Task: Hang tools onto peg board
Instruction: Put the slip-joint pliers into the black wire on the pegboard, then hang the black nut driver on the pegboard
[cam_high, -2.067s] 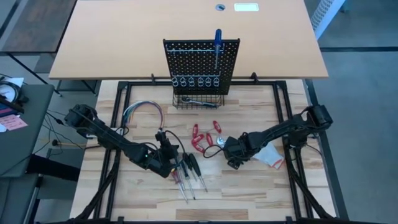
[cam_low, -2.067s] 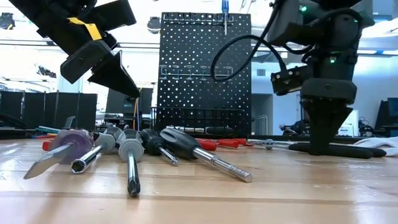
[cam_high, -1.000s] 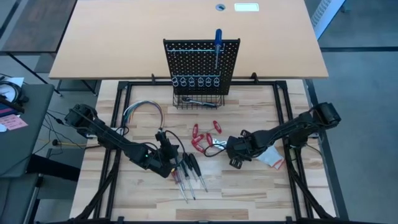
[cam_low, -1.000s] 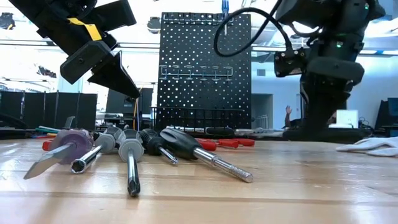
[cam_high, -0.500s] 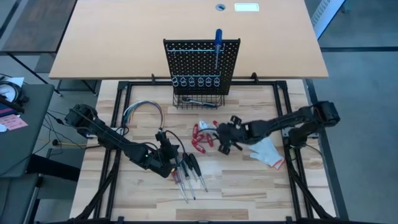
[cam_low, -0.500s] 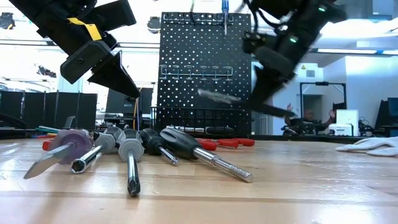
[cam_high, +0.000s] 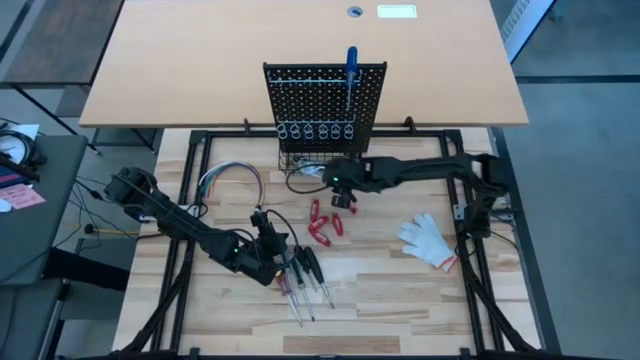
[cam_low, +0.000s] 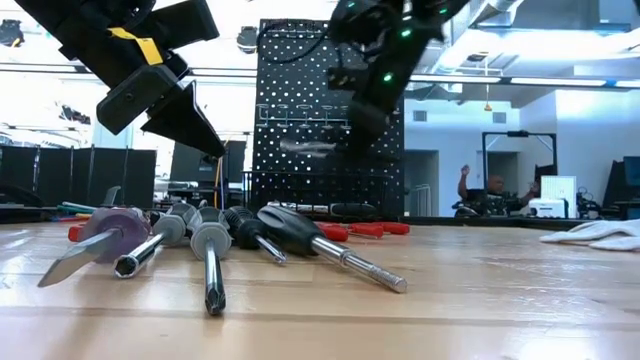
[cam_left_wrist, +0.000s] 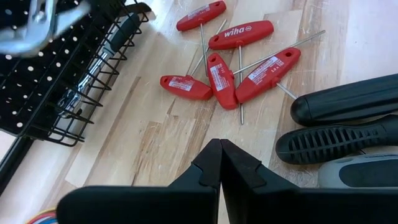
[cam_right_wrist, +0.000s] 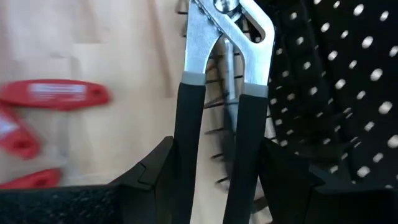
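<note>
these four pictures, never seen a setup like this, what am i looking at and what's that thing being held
It is a two-armed robot at a wooden table, seen by four cameras at one moment: one overhead, one at table height, and one on each wrist.

The right gripper is closed on a pair of black-handled pliers and reaches toward the wire basket at the foot of the peg board, where a blue screwdriver already hangs.

The left gripper, its fingers shut and empty, waits beside a row of screwdrivers.

Also on the table are red T-handle keys, a white glove and a bundle of coloured wires. A person shows in the room behind.
</note>
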